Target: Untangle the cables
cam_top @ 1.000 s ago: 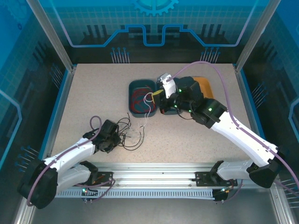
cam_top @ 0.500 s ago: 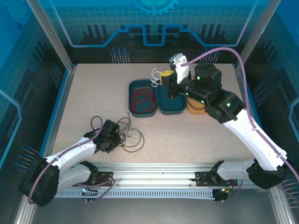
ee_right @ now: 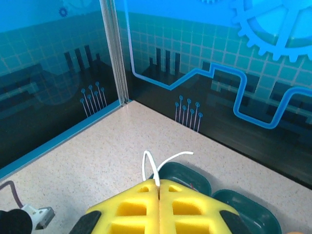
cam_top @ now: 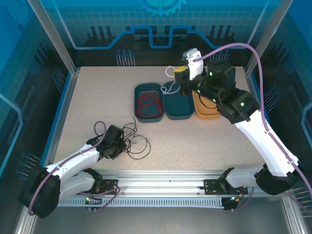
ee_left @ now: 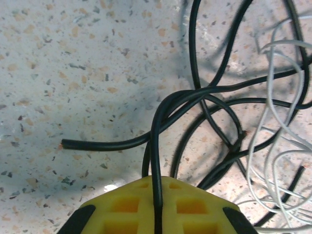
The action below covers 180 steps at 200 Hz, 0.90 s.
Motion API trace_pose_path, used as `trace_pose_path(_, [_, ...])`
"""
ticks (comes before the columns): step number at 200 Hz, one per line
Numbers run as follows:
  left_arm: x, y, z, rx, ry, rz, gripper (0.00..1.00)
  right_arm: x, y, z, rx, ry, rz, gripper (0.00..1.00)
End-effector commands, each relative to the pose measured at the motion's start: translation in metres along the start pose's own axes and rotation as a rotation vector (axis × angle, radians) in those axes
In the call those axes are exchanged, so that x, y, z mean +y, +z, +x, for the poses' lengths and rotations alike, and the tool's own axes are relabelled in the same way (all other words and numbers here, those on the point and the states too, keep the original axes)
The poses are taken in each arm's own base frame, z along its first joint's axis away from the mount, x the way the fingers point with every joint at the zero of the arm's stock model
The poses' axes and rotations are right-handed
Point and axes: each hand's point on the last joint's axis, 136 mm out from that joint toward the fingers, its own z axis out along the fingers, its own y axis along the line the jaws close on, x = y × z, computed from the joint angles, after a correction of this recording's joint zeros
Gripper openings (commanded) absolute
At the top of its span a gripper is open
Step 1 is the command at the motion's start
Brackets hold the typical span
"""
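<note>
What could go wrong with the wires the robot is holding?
1. The right gripper holds the white cable up over the trays. Its loose part hangs close to the red cable, so if dropped here it might land there and tangle with it.
2. The left gripper is clamped on a black cable that crosses other black loops and thin white loops. Pulling might drag the whole bunch or tighten a knot.

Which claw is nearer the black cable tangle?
Left. The left claw grips a black cable in the tangle; the right claw holds a white cable far off, up by the trays.
</note>
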Motion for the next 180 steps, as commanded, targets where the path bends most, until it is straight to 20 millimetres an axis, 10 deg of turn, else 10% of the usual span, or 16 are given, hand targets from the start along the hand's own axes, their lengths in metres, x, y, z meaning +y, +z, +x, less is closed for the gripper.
trace_pose_path(1, [0.001,-0.003,-0.001,-0.009,-0.017,0.020,0.12,-0.014,0.005,0.005,0.030,0.025,0.042,0.00])
trace_pose_path(180, [-0.002,-0.021,-0.007,-0.045,-0.029,0.067,0.57,-0.135,0.130,0.195,0.576,0.317,0.244,0.11])
